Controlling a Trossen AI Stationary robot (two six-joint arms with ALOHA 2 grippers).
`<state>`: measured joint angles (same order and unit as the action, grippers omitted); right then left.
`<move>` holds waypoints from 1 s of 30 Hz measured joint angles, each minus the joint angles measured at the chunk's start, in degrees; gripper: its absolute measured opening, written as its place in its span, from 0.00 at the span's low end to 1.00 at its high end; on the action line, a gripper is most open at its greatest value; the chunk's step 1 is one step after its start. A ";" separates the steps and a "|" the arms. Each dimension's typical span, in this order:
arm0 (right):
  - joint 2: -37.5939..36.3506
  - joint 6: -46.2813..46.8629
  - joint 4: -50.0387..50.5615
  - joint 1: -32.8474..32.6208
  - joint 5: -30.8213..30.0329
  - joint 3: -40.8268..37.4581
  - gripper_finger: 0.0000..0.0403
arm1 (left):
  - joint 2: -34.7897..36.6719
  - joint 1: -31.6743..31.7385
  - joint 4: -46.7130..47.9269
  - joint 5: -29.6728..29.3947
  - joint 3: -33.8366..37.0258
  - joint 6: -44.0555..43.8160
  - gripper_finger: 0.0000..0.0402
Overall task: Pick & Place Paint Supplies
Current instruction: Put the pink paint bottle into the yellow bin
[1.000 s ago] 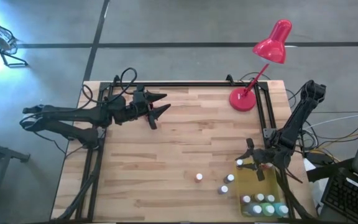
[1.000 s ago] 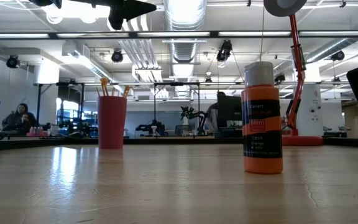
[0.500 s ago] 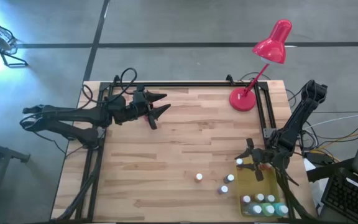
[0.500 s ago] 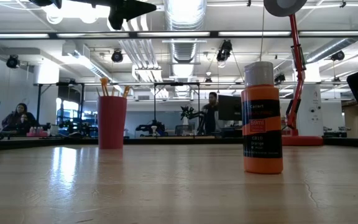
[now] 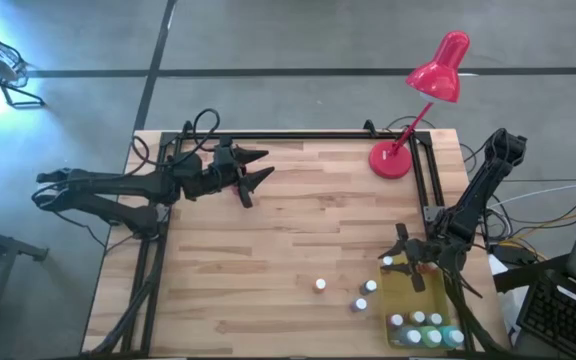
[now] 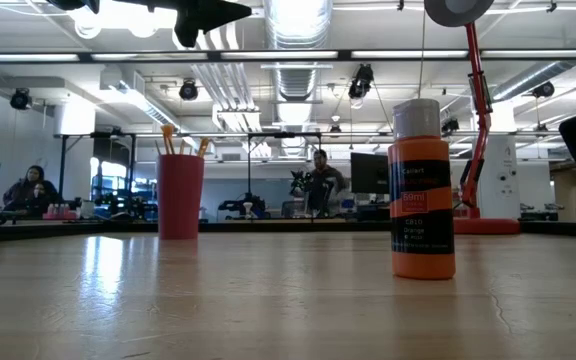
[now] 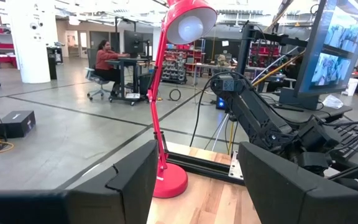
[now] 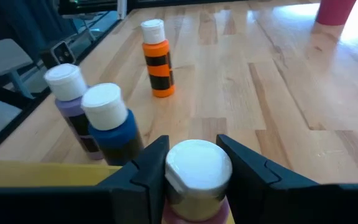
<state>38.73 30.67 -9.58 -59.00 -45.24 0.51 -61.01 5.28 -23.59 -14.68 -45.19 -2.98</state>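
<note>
My right gripper point(image 5: 405, 265) point(image 8: 194, 155) is at the far left corner of the flat yellow tray point(image 5: 408, 296), shut on a white-capped paint bottle point(image 5: 388, 262) with a pinkish body. Three more bottles stand on the table to its left: orange point(image 5: 320, 285) point(image 6: 423, 190) point(image 8: 157, 59), purple point(image 8: 70, 99) and blue point(image 8: 110, 121). Several bottles point(image 5: 423, 324) stand in the tray's near end. A red cup point(image 6: 180, 195) holds wooden-handled brushes point(image 6: 168, 140). My left gripper point(image 5: 258, 170) point(image 7: 197, 186) hangs open, high over the far left of the table. My right gripper has the bottle's white cap point(image 8: 197, 165) pinched between its two fingers point(image 8: 151, 165), one on each side. The bottle stands upright in the hold. Whether its base is on the table or lifted, I cannot tell.
The red desk lamp point(image 5: 390, 160) point(image 7: 166, 124) stands at the far right of the table, its head leaning out past the far edge. A black frame runs along the far and right edges. The table's middle is bare wood point(image 5: 298, 225). People are in the room beyond.
</note>
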 joint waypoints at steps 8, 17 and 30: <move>-0.03 0.70 -0.44 -0.02 0.90 0.00 0.39 | 0.00 0.00 -0.02 0.00 0.00 0.35 0.57; -0.05 0.69 -0.61 -0.02 0.58 0.00 0.46 | 0.00 0.00 -0.10 0.00 0.00 0.36 0.57; -0.10 -0.43 -5.08 0.00 0.21 0.02 0.51 | 0.00 0.00 -0.44 0.00 0.00 0.39 0.57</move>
<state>38.63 30.24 -14.66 -59.00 -45.04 0.54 -61.01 5.28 -24.03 -14.68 -45.19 -2.59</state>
